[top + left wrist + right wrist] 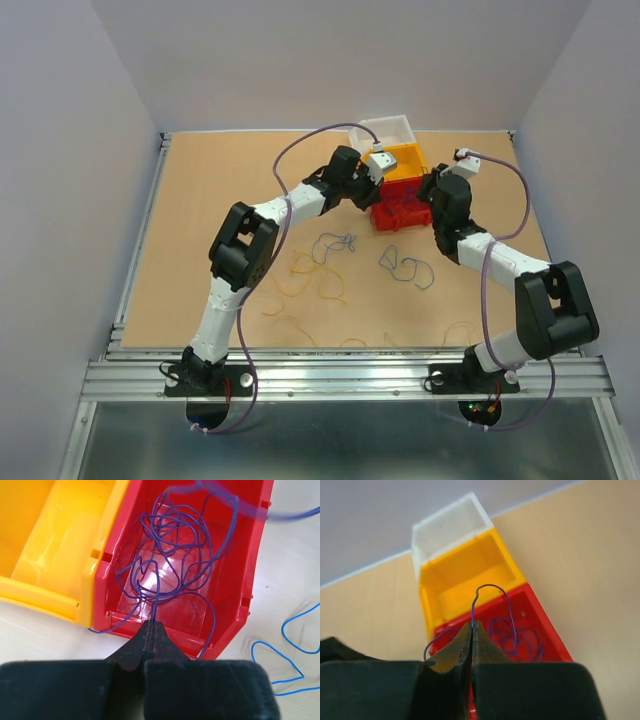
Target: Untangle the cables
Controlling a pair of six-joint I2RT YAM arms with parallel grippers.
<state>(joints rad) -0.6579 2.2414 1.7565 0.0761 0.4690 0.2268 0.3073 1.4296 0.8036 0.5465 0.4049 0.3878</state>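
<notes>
The red bin (248,555) and yellow bin (45,545) were smooth, glossy plastic with bright glare; the white bin (451,522) looked duller. The cables (156,595) had a smooth coating. The table (220,200) was matt, wood-like.

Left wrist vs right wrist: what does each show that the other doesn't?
Left wrist only: a thin blue wire loop on the table beside the red plastic bin. Right wrist only: a white plastic bin behind the yellow plastic bin. Both: red and yellow bins, tangled thin purple wire in the red one, shut fingers pinching a strand.
</notes>
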